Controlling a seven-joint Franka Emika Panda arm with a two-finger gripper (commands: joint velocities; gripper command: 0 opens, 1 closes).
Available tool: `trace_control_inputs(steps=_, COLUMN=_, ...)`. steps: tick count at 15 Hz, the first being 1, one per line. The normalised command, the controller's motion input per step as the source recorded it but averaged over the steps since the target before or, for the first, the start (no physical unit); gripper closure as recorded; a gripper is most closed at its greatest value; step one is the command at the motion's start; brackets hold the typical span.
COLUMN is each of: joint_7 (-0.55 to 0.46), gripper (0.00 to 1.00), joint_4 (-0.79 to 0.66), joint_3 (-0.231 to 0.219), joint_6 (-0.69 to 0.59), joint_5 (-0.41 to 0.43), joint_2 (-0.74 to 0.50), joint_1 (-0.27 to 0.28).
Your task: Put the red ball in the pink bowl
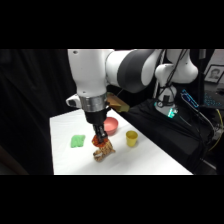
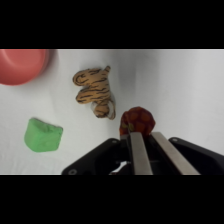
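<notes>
A white table (image 1: 150, 160) stands against a dark backdrop (image 1: 30, 100), cables (image 1: 207, 117) alongside.

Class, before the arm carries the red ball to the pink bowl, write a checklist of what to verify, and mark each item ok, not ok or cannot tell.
1. Red ball at the fingertips of the gripper: ok.
2. Grip firm on the ball: cannot tell.
3. Pink bowl in view, its visible part holding nothing: ok.
4. Striped tiger toy lies between ball and bowl: not ok.
5. Green object off to the side: ok.
6. Yellow cup apart from the bowl: ok.
</notes>
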Motion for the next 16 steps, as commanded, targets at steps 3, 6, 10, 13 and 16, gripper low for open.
trace_control_inputs(steps=3, joint_7=-0.19, gripper=0.95, joint_4=-0.30, joint_3=0.029, joint_6=-0.04, joint_5=0.111, joint_2=-0.32, joint_1=-0.137)
trace_control_inputs(steps=6, joint_7=-0.20, gripper=0.96, joint_4=-0.35, joint_3=0.008, joint_6=0.00, joint_5=0.124, joint_2=-0.34, joint_1=-0.134)
trace_control_inputs(steps=10, joint_7=-0.21, gripper=0.96, joint_4=-0.30, joint_3=-0.022, joint_6=0.02, joint_5=0.146, joint_2=-0.31, joint_1=-0.140)
trace_control_inputs(steps=13, joint_7=-0.23, gripper=0.96, joint_4=-0.25, joint_3=-0.050, joint_6=0.04, joint_5=0.165, joint_2=-0.25, joint_1=-0.146)
trace_control_inputs(steps=16, joint_7=-0.22, gripper=0.96, joint_4=-0.24, joint_3=-0.049, joint_6=0.07, joint_5=0.180, joint_2=-0.24, joint_1=-0.132)
